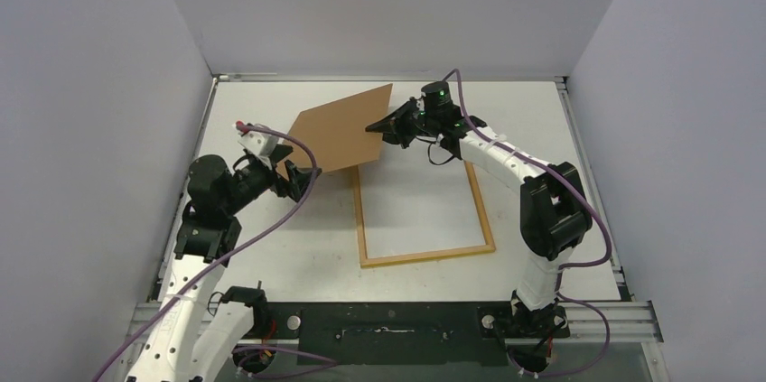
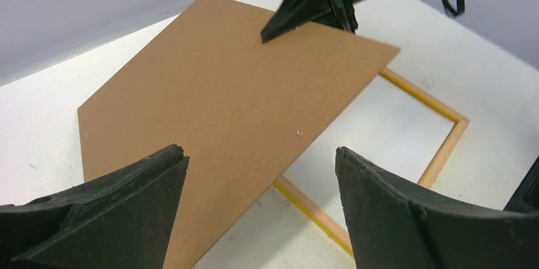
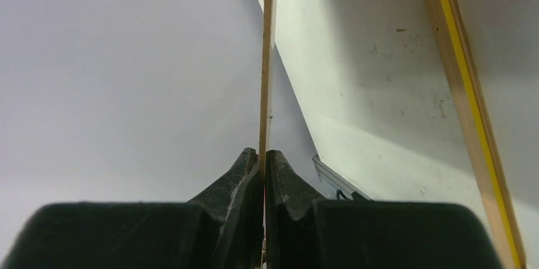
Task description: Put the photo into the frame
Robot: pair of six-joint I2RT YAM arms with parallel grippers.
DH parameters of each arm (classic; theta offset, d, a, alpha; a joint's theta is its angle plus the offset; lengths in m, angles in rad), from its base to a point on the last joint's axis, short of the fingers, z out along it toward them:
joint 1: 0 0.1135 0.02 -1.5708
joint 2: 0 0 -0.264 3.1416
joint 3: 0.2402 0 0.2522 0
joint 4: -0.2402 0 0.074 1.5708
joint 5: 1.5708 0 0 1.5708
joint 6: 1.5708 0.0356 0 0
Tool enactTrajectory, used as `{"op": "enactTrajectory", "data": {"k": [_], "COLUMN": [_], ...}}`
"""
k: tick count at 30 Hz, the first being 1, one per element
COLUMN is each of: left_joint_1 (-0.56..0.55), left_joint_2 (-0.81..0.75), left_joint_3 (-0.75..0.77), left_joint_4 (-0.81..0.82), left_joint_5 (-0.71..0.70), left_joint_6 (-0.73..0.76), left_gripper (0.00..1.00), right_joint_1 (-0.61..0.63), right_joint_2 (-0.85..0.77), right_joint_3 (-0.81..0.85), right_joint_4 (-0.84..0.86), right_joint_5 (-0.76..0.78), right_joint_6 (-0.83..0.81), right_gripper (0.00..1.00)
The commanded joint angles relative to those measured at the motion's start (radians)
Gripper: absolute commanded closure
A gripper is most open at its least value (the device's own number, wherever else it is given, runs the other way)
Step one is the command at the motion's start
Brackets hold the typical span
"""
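The board (image 1: 341,129) hides the far left corner of the frame (image 1: 425,255). The board's underside cannot be made out.

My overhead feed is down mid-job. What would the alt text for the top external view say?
The right gripper is shut on the middle of the right edge of a brown backing board, holding it tilted above the far-left corner of the frame, which lies flat on the white table. The left gripper, fingers spread, sits at the board's near-left edge.

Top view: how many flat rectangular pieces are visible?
2. A plain brown backing board, pinched by the right hand, tilted at far left; a thin light-wood rectangular frame lying flat mid-table. A photo may be hidden under the board.
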Motion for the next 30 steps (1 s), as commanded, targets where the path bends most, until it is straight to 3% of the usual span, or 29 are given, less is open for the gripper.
{"op": "enactTrajectory", "data": {"k": [1, 6, 11, 18, 30], "left_joint_1": [-0.043, -0.055, -0.054, -0.052, -0.053], "left_joint_2": [-0.031, -0.039, -0.018, 0.027, 0.112], "left_joint_3": [-0.04, -0.05, -0.097, -0.071, -0.021], "left_joint_4": [0.018, -0.076, 0.002, -0.06, -0.105], "left_joint_5": [0.041, 0.032, -0.018, -0.031, -0.012], "left_joint_6": [0.206, 0.411, 0.487, 0.584, 0.746], "left_gripper": [0.16, 0.19, 0.23, 0.32, 0.72], "right_joint_1": [-0.005, -0.001, 0.001, 0.016, 0.032], "right_joint_2": [-0.011, -0.01, -0.019, -0.007, -0.008], "right_joint_3": [0.043, 0.041, 0.046, 0.076, 0.069], "right_joint_4": [0.113, 0.149, 0.154, 0.189, 0.19], "right_joint_5": [-0.037, -0.045, -0.049, -0.06, -0.098], "right_joint_6": [0.123, 0.164, 0.169, 0.157, 0.156], "right_gripper": [1.0, 1.0, 1.0, 1.0, 1.0]}}
